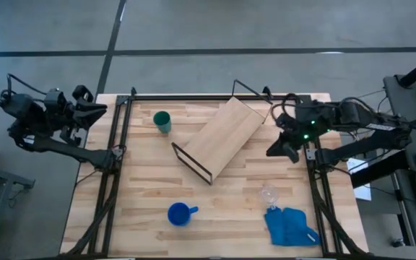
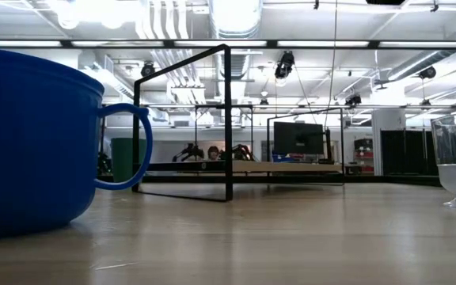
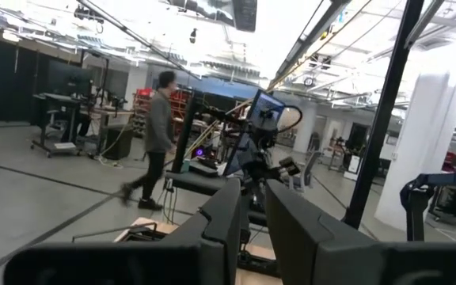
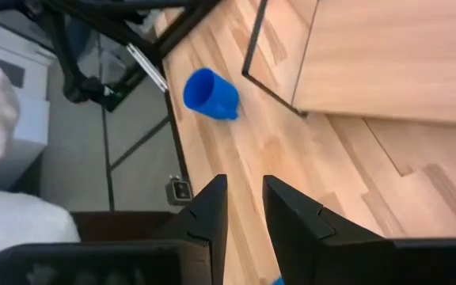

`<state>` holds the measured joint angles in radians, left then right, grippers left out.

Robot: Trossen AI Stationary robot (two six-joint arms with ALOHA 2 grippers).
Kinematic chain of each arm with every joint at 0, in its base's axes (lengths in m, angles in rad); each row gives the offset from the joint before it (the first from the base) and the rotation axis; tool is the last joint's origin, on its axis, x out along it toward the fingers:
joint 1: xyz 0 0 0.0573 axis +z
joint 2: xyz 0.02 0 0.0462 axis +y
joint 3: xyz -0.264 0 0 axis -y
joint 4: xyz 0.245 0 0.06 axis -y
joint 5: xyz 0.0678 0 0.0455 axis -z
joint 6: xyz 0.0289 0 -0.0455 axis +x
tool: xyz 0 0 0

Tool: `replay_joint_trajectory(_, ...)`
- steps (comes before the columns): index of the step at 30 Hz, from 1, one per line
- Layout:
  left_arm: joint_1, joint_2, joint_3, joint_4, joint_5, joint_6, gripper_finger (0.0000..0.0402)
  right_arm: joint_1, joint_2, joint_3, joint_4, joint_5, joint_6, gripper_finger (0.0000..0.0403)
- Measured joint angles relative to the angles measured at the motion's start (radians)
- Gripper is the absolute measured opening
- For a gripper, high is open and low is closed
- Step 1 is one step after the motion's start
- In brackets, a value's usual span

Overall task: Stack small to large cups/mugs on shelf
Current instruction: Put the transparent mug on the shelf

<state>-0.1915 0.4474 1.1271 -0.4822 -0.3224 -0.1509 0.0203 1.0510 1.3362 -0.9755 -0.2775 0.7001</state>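
Note:
The shelf [image 1: 219, 137], a light-wood board with black wire frames at both ends, lies slantwise on the middle of the table. The dark green cup [image 1: 162, 121] stands far left of it. The blue mug [image 1: 179, 214] stands upright near the front edge and fills the left of the low view [image 2: 30, 134]. The clear glass cup [image 1: 269, 193] stands at the near right beside the blue cloth. My left gripper [image 1: 92, 110] hangs outside the table's far left corner, open by a narrow gap. My right gripper [image 1: 280, 148] hovers by the shelf's right side, also narrowly open and empty.
A blue cloth [image 1: 291, 225] lies crumpled at the near right corner. Black frame bars run along the table's left side [image 1: 114, 166] and right side [image 1: 313, 180]. A person [image 3: 157, 134] walks in the room beyond the table.

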Motion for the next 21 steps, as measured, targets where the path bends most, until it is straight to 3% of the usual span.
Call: replay_joint_trajectory(21,0.0,-0.032,-0.021,-0.007,0.001,0.001,0.0048,-0.001,0.21,-0.015,-0.413,0.012,-0.004,0.0077)
